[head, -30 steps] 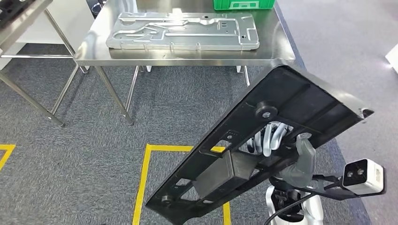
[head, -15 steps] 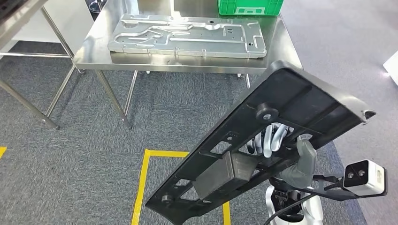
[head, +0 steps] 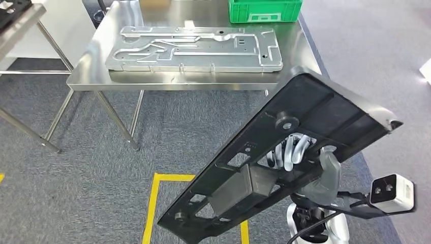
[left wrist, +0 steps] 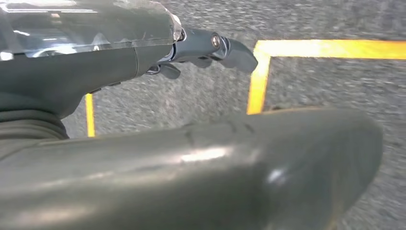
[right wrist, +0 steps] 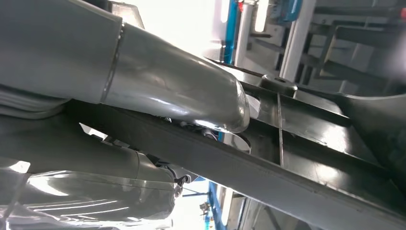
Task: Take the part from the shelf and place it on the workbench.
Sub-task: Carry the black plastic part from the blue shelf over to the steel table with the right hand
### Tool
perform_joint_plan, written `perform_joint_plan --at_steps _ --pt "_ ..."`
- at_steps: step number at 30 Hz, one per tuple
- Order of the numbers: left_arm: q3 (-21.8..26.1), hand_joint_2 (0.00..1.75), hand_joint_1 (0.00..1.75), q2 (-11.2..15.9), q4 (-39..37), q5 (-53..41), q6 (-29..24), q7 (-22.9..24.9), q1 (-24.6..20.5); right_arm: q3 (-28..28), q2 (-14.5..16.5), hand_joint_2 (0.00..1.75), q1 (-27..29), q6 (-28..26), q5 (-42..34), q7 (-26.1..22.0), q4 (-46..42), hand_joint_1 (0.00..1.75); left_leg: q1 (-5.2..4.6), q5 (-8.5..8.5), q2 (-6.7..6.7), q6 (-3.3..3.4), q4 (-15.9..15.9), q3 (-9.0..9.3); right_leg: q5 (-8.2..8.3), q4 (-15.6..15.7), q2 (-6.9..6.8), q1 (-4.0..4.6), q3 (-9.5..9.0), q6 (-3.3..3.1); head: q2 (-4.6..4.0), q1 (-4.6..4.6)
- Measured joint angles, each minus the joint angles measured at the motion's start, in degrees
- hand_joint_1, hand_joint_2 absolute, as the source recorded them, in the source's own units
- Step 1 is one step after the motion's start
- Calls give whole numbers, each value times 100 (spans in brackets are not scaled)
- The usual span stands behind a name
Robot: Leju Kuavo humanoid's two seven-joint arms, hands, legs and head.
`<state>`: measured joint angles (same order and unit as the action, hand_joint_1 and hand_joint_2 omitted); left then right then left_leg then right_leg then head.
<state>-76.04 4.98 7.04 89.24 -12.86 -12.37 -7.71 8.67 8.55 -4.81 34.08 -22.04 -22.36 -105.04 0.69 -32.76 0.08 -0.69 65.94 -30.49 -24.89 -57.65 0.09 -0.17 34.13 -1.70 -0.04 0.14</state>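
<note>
My right hand (head: 300, 157) grips the black panel (head: 284, 157), tilted, long axis aimed past the right side of the table (head: 188, 84) ahead. Left hand (left wrist: 210, 48) hangs, holding nothing.

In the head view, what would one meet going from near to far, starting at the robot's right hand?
Right hand holding the black part → yellow floor line → workbench → silver metal plate → green crate.
</note>
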Motion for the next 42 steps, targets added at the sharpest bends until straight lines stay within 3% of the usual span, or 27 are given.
perform_joint_plan --at_steps 2,3,4,5,7,8,9,12,14,17,18,19,20,22,23,24,26,28,30,32,34,35,37,39,40,42 --pt "-1 0 0 -1 0 1 1 0 11 20 0 0 38 4 6 -20 0 175 3 -293 -1 -33 664 -494 -87 4 11 1 -89 -22 0 -7" --pt "-2 0 0 1 0 2 1 0 27 28 0 0 62 6 10 -34 0 175 3 -376 -1 -44 793 -664 -136 4 24 2 -145 -22 0 -8" --pt "-4 0 0 2 0 2 1 0 41 33 0 0 79 8 13 -49 0 175 3 -334 -1 -48 730 -745 -188 4 38 3 -213 -17 0 -7" --pt "-5 0 0 4 0 2 1 0 50 38 0 0 90 10 14 -60 0 175 3 -151 -1 -38 491 -742 -244 3 49 3 -292 -7 0 -8" --pt "-9 0 0 7 -1 4 1 0 60 50 -2 0 100 15 16 -75 4 175 -10 451 -2 13 -222 -619 -363 -10 57 9 -437 28 0 -5" --pt "-11 0 0 8 -1 6 0 0 61 57 -4 0 105 25 18 -82 7 175 -23 650 -1 46 -478 -570 -417 -19 63 16 -479 56 0 -7" --pt "-13 0 0 8 -2 8 -1 0 65 65 -7 0 112 35 25 -90 10 175 -39 776 -2 82 -620 -540 -463 -22 69 21 -501 90 0 -6" --pt "-15 0 0 7 -4 11 -9 -6 65 84 -17 0 129 80 52 -116 12 175 -44 783 -11 193 -694 -456 -502 -107 73 23 -532 193 0 -8" --pt "-15 0 0 4 -4 11 -14 -12 51 93 -22 0 125 99 66 -153 10 175 -24 755 -16 256 -730 -372 -581 -430 55 7 -390 247 0 1" --pt "-15 0 0 3 -4 11 -17 -10 46 109 -27 0 138 94 96 -172 10 175 -17 658 -18 301 -740 -279 -960 -1428 39 -31 289 315 0 9" --pt "-15 0 0 3 -4 11 -17 -7 50 114 -29 0 144 86 105 -169 11 175 -17 615 -20 300 -739 -234 -1027 -1626 34 -42 479 329 0 8" --pt "-15 0 0 3 -4 11 -17 -3 54 118 -30 0 148 78 110 -164 11 175 -17 569 -25 296 -739 -177 -981 -1640 28 -50 579 335 0 9" --pt "-15 0 0 2 -4 11 -16 1 56 122 -31 0 147 71 115 -157 10 175 -17 518 -32 287 -739 -105 -807 -1451 23 -56 574 329 0 9" --pt "-15 0 0 -4 -4 11 -15 4 54 129 -31 0 143 54 127 -136 4 175 -17 409 -44 254 -744 39 -246 -731 11 -44 393 284 0 9" --pt "-14 0 0 -10 -4 12 -15 4 49 132 -31 0 138 44 137 -121 1 175 -18 364 -50 229 -749 86 -85 -425 1 -21 319 250 0 3" --pt "-14 0 0 -16 -4 13 -15 5 46 137 -30 0 134 34 147 -103 -3 175 -18 325 -50 194 -766 108 14 -235 -5 4 279 210 0 -3" --pt "-13 0 0 -25 -4 12 -15 4 43 151 -29 0 120 22 163 -72 -13 175 -27 308 -46 111 -773 167 -18 -119 -7 34 243 126 0 -16" --pt "-13 0 0 -26 -4 11 -13 -1 37 171 -22 0 95 33 170 -60 -30 175 -28 271 -35 42 -689 226 7 -37 -3 6 102 52 0 -23" --pt "-13 0 0 -29 -4 11 -7 -9 15 194 -14 0 43 52 172 -54 -39 175 -13 137 -35 3 -233 14 -29 11 -11 -17 -45 -5 0 -42" --pt "-13 0 0 -34 -4 11 -2 -13 10 211 -11 0 8 63 174 -48 -39 175 -2 -121 -36 -39 497 -454 -109 16 -10 -12 -131 -37 0 -56" --pt "-13 0 0 -34 -4 11 -2 -13 37 217 -11 0 6 69 176 -44 -35 175 4 -275 -35 -74 824 -800 -202 16 8 -11 -232 -34 0 -57" --pt "-13 0 0 -32 -4 11 -2 -13 48 217 -11 0 7 71 178 -43 -34 175 7 -172 -34 -80 693 -840 -257 15 18 -12 -302 -24 0 -59" --pt "-13 0 0 -27 -4 11 -2 -13 58 220 -11 0 5 76 178 -42 -33 175 10 395 -28 -67 -9 -709 -377 14 27 -14 -449 11 0 -57" --pt "-13 0 0 -26 -4 11 -2 -13 58 222 -13 0 -1 83 180 -39 -25 175 -11 781 -21 -9 -563 -585 -483 -4 32 -1 -533 69 0 -54" --pt "-13 0 0 -25 -4 11 -2 -13 62 226 -13 0 -5 85 182 -37 -21 175 -22 849 -21 35 -666 -570 -515 -19 35 6 -550 105 0 -54" --pt "-13 0 0 -26 -4 11 -2 -17 62 230 -13 0 -15 91 182 -36 -16 175 -21 827 -27 118 -684 -522 -547 -52 38 18 -572 172 0 -52"
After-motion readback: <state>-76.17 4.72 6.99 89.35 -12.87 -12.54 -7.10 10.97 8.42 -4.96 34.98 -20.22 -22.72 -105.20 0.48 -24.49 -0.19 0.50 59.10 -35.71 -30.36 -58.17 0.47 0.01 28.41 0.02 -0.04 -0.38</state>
